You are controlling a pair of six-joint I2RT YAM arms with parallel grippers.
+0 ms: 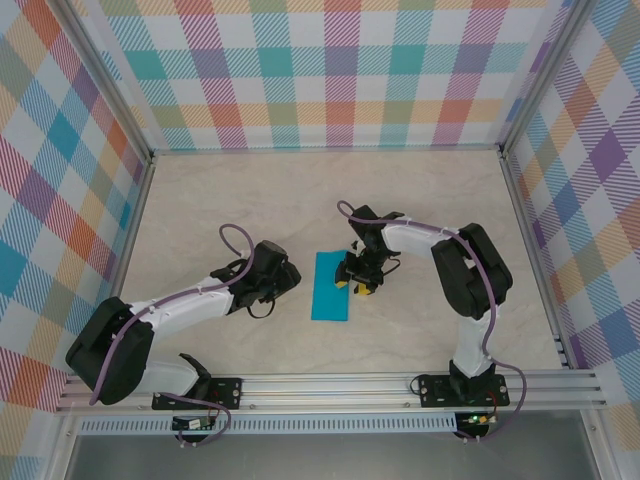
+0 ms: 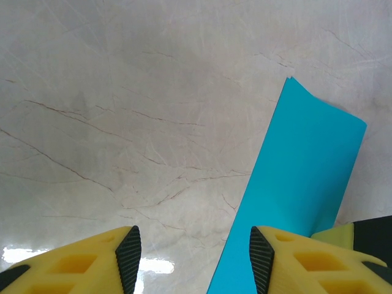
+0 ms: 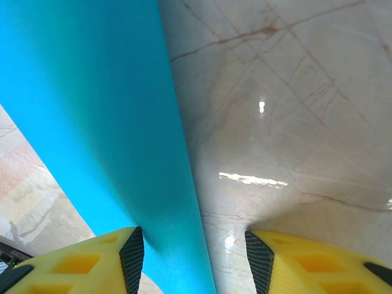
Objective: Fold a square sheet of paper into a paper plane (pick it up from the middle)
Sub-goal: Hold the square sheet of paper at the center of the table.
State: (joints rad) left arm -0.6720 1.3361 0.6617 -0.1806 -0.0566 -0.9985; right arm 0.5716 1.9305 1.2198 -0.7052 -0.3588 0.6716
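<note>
Teal paper sheet mid-frame, folded narrow
Left tool and right tool both half open, empty; I'd pinch its right edge squarely.

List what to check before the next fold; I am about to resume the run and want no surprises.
1. Teal-blue paper sheet folded to a narrow rectangle: ok.
2. Sheet lying flat on the pale marble table: cannot tell, one end looks lifted.
3. Left pincer open: ok.
4. Right pincer open: ok.
5. Sheet's long edge between the right pincer's fingers: ok.
</note>
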